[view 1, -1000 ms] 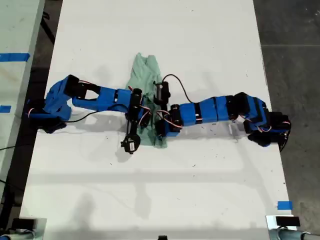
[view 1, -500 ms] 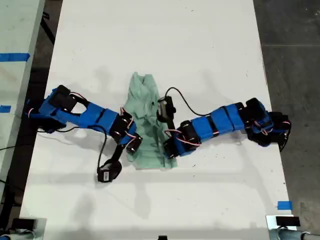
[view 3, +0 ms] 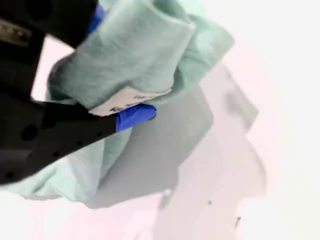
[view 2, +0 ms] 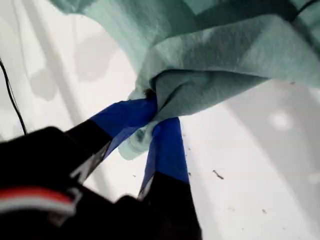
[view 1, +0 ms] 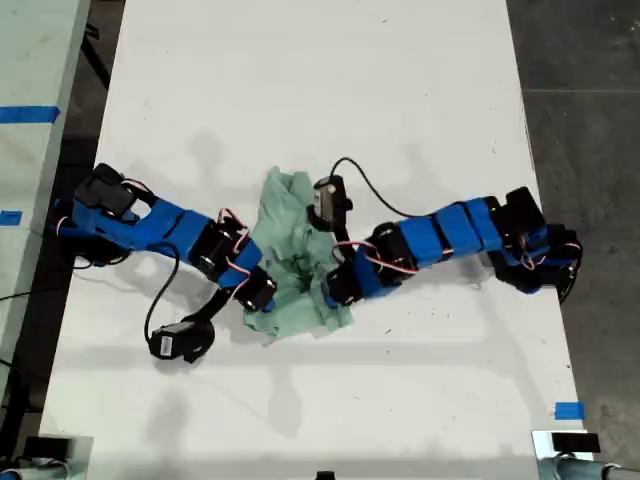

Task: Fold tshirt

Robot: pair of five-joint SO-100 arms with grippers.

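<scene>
Mint tshirt (view 1: 295, 270), seemingly bunched, fold hidden.

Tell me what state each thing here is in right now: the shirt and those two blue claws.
tshirt: bunched and crumpled on the white table, not folded flat, pinched in both grippers.
my first gripper: shut on a gathered fold of the tshirt.
my second gripper: shut on a wad of the tshirt, beside its white label.

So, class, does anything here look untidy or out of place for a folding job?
Yes: the tshirt sits bunched and creased mid-table, not flat, pinched by my first gripper and my second gripper.
</scene>
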